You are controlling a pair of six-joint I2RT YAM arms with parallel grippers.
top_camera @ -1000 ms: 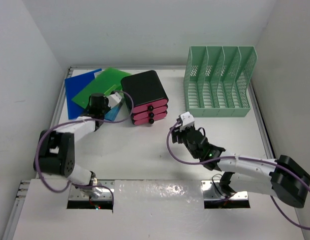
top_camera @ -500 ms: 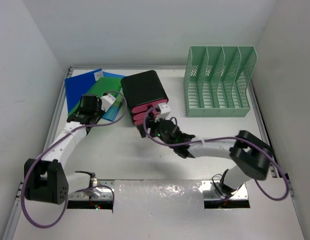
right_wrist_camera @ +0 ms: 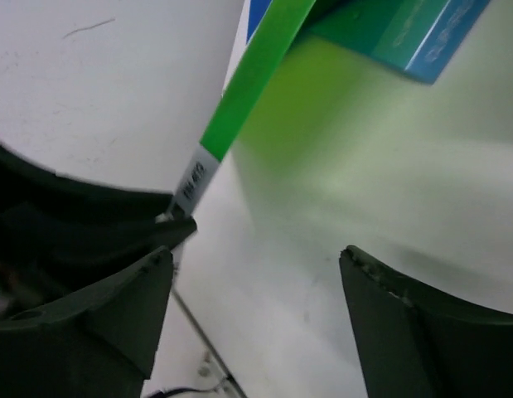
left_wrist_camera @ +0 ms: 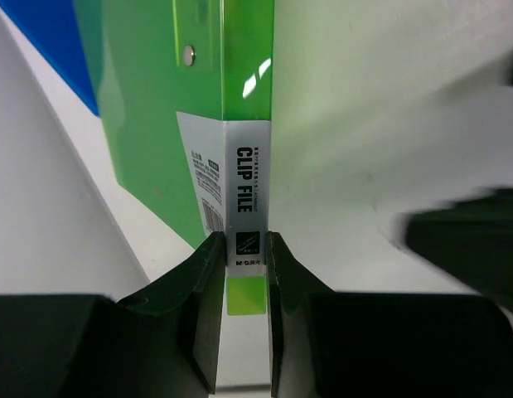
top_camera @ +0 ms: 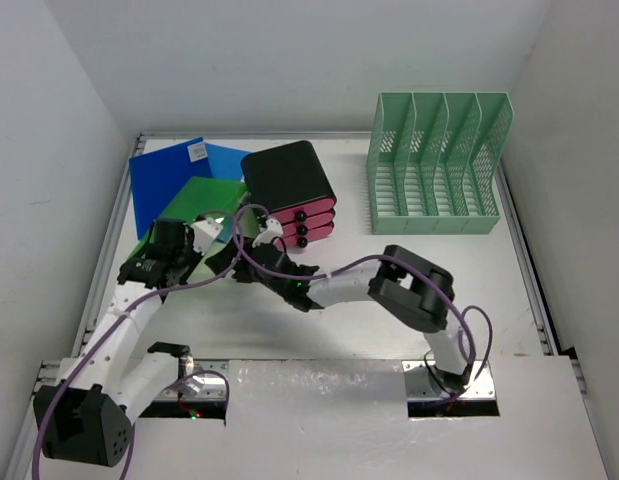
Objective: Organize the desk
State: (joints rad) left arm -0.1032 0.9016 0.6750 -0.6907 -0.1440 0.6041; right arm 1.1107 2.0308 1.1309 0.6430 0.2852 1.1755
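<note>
Since 1 second earlier, my right arm had swung from the desk's right half across to its left. My left arm had drawn the green clip file [top_camera: 199, 198] nearer and tilted it. Nearest me, my left gripper [left_wrist_camera: 244, 249] was clenched on the file's white-labelled spine, its 2 fingers pressing the label from both sides. My right gripper [right_wrist_camera: 256, 255] hung just beside it, released. Its 2 fingers were spread wide over bare desk with nothing between them, and the file's spine ran just past 1 of them. The desk [top_camera: 489, 270], white and rimmed with silver rails, lay under everything. Beyond the file, a blue folder [top_camera: 169, 170] lay flat at the far left corner. To its right stood the black box with 3 pink drawers [top_camera: 289, 190]. Far right, the mint-green mesh file rack [top_camera: 439, 165] stood by the far rail, well apart from both grippers.
</note>
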